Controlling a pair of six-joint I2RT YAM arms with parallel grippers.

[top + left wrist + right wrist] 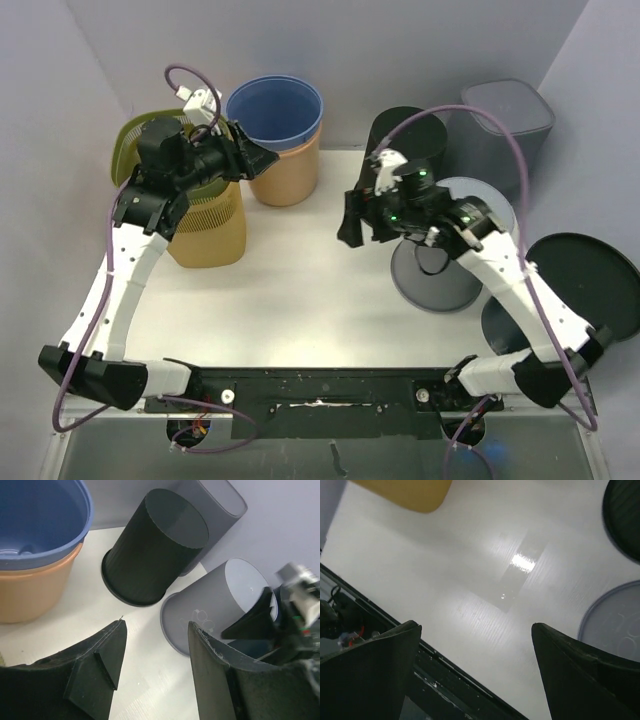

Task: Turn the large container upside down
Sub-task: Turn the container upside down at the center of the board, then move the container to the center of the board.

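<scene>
Several bins stand on the white table (300,270). Upright ones: a blue bin (275,110) nested in an orange one (285,175), and a green bin (135,145) nested in a yellow slatted one (210,225). My left gripper (262,155) is open and empty, raised between these two stacks; in its wrist view (157,627) it faces the upside-down black and light grey bins. My right gripper (350,220) is open and empty above the table's middle (475,627). I cannot tell which bin is the large container.
A black bin (405,130), a light grey bin (440,275) and a smoky grey bin (510,115) stand upside down at the back right. A black bin (585,280) sits on the table's right side. The right arm crosses over the light grey bin.
</scene>
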